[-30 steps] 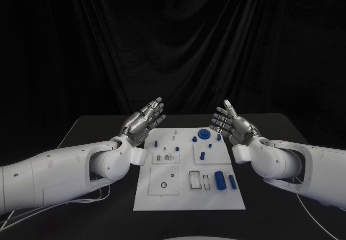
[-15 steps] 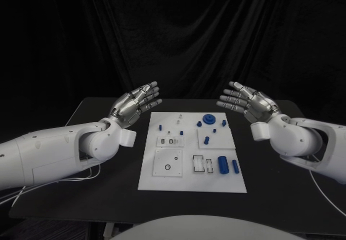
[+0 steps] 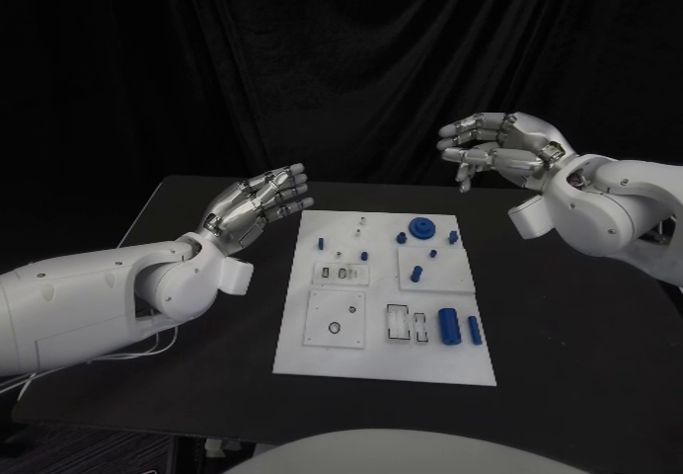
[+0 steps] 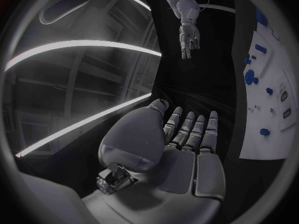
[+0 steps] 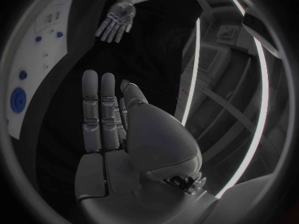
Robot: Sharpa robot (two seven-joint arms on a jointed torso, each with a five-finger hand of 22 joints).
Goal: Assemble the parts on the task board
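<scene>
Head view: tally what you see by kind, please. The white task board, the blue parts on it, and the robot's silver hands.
White flat task board: 1
Blue round disc-like part: 1
Blue cylinders lying side by side: 2
Small blue pieces: 6, as far as can be made out
Silver hands: 2, left hand and right hand
Total: 12

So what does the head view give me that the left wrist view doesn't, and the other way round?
Head view alone: the whole white task board, including its near end with the long blue cylinder, and the black table all round it.
Left wrist view alone: the left hand seen from its palm side, fingers extended and holding nothing.
Both: the board, the round blue gear-like part, and the right hand raised beyond the board.
</scene>
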